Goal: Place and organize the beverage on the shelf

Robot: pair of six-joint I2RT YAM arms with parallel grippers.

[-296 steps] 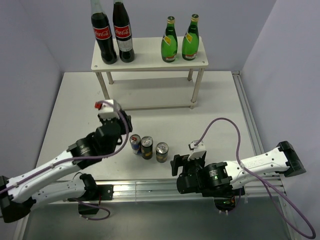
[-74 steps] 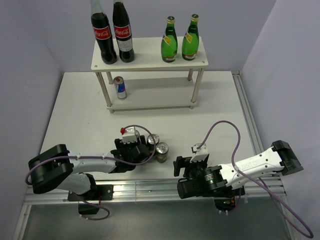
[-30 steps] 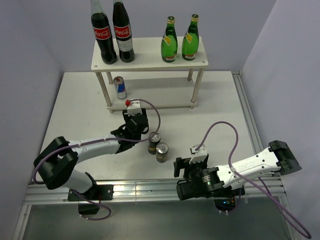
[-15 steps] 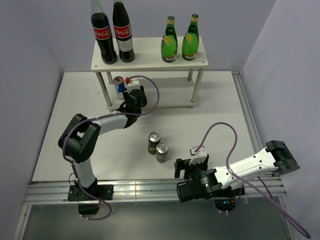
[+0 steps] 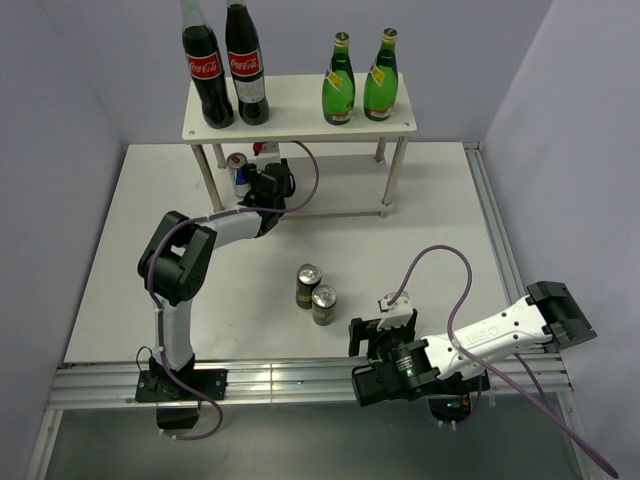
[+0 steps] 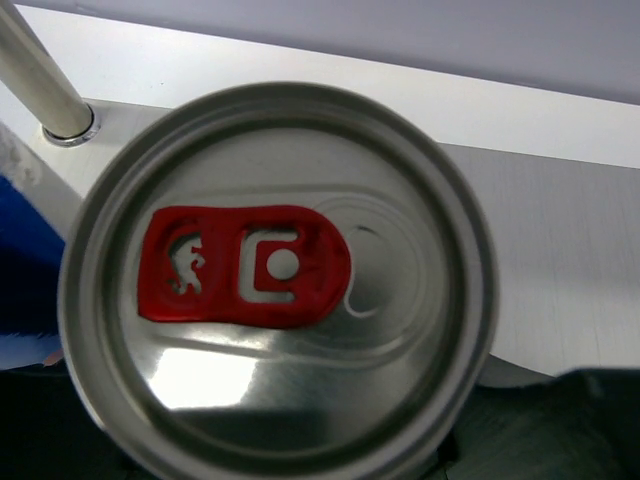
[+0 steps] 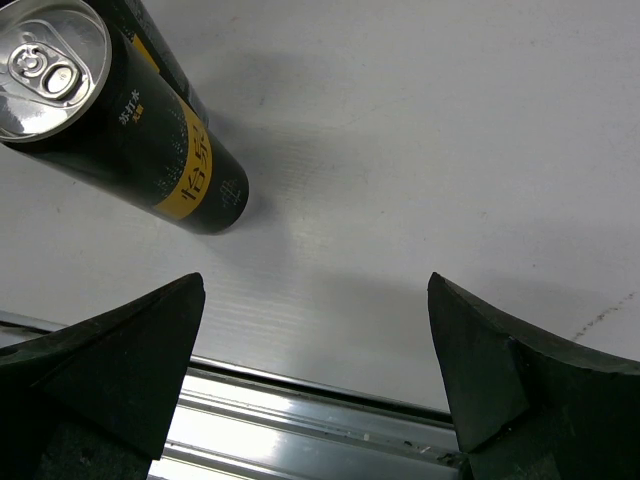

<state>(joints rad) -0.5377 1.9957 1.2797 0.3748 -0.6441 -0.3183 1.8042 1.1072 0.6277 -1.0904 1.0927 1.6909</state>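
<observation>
**Now, to seat a blue can on the lower tier**

Top view. Calls for a straight, level descent, judging by the tight spot. Shows the left arm point(image 5: 222, 224) bent sharply at the elbow and stretched far forward. Puts the wrist under the top board of the shelf point(image 5: 300, 118) and the left gripper point(image 5: 270, 182) over the lower tier, just beside a standing can point(image 5: 238, 172). Hides the load beneath the wrist. Finds green bottles point(image 5: 339, 95) and cola bottles point(image 5: 207, 85) on the top board. Finds black-and-gold cans point(image 5: 316, 295) side by side out on the desk point(image 5: 430, 220), well apart from the shelf. Leaves the right arm point(image 5: 490, 335) lying low along the near edge, with the right gripper point(image 5: 372, 332) near those black-and-gold cans, not touching.

Left wrist view. Fills with the silver lid and red tab of the held can point(image 6: 275, 280), clamped in the left gripper and seemingly upright. Catches a leg point(image 6: 40, 75) at upper left and a strip of blue at the left edge, probably the standing can. Gives no view of the base or of contact with the board. So: hold a narrow gap from the standing can, in line with it, to avoid a knock. Loosen only once seated flat. Back out low and straight, clear of the top board and the leg.

Right wrist view. Shows the right gripper spread wide and empty over the desk, with one black-and-gold can point(image 7: 150, 140) near a finger, apart from it.
</observation>
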